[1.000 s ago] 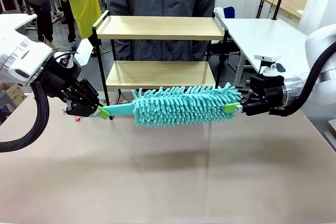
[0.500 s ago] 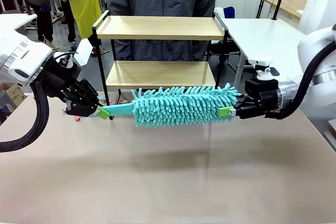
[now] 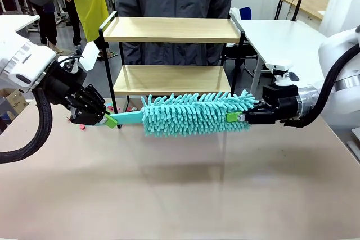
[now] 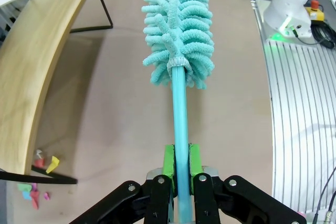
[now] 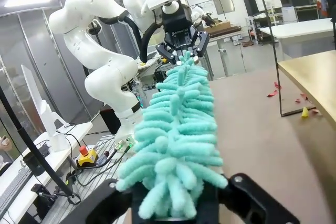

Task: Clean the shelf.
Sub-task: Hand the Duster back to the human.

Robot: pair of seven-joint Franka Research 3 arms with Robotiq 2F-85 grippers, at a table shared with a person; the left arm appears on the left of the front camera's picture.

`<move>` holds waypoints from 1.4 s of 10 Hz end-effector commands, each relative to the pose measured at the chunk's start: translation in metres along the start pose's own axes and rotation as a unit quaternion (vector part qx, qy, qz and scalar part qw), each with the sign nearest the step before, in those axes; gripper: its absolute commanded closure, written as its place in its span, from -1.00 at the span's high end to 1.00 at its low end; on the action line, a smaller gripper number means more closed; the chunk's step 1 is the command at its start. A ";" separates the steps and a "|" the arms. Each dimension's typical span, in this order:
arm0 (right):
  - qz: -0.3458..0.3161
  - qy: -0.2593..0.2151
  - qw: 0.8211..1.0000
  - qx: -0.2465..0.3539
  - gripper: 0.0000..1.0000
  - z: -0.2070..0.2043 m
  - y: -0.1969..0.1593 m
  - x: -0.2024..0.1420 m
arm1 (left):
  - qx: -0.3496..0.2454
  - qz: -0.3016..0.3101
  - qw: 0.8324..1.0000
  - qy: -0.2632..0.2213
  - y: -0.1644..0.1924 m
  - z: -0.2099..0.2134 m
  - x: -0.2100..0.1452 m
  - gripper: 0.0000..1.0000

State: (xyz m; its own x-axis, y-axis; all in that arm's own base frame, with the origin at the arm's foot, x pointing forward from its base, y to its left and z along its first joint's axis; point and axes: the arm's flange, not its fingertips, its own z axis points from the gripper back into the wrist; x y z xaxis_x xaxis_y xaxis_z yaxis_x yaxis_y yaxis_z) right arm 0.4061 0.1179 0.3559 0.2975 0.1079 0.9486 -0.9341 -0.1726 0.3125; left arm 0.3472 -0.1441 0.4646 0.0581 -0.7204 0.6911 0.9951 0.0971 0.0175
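Left gripper (image 3: 110, 120) clamps a teal duster's (image 3: 194, 113) handle; right gripper (image 3: 235, 117) is closing on its fluffy tip (level above the bench (image 3: 180, 189)), just before the shelf (image 3: 171, 29).

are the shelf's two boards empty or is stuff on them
Empty: both boards of the shelf show bare wood in the front view. Small coloured scraps lie on the table by its foot.

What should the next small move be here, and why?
Probably finish closing the right tool on the duster's fluffy tip, then open the left one to let go of the handle. The left tool clamps its handle and the right tool is closing on the fluffy tip, so it hangs level over the table, below the boards, touching neither.
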 end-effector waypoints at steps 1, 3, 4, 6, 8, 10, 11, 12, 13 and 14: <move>-0.009 0.002 1.000 0.006 -1.00 -0.001 -0.005 0.006 | 0.001 -0.004 1.000 -0.012 0.001 0.001 0.002 -0.74; -0.003 0.005 1.000 0.003 -1.00 0.000 -0.005 0.006 | 0.001 -0.004 1.000 -0.012 0.001 0.001 0.002 -0.74; 0.004 0.011 1.000 0.014 -1.00 0.000 -0.005 0.007 | 0.001 -0.004 1.000 -0.012 0.001 0.001 0.002 -0.74; 0.003 0.003 1.000 0.000 -1.00 0.001 -0.003 0.003 | -0.003 -0.001 1.000 0.000 -0.001 0.000 0.001 0.39; 0.003 0.003 1.000 0.000 -1.00 0.001 -0.003 0.003 | -0.001 0.005 1.000 -0.014 -0.003 0.006 -0.002 1.00; 0.003 0.003 1.000 0.000 -1.00 0.001 -0.003 0.003 | 0.034 0.058 0.995 -0.068 -0.004 0.035 -0.016 1.00; 0.003 0.003 1.000 0.000 -1.00 0.001 -0.003 0.003 | 0.034 0.063 0.993 -0.098 -0.004 0.055 -0.028 0.89; 0.003 0.003 1.000 0.000 -1.00 0.001 -0.003 0.003 | 0.030 0.066 0.989 -0.132 -0.005 0.073 -0.042 1.00; 0.003 0.003 1.000 0.000 -1.00 0.001 -0.003 0.003 | 0.033 0.072 0.985 -0.153 -0.006 0.089 -0.057 1.00; 0.003 0.003 1.000 0.000 -1.00 0.001 -0.003 0.003 | 0.030 0.075 0.981 -0.178 -0.005 0.103 -0.075 1.00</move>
State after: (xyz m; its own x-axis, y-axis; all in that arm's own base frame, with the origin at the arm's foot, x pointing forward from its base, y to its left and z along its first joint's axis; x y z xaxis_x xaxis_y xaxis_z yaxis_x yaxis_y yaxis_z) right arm 0.4116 0.1169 0.3557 0.2921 0.1160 0.9493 -0.9338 -0.1799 0.3093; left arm 0.3424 -0.0338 0.5040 0.1870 -0.4743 0.8603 0.9647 0.2539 -0.0697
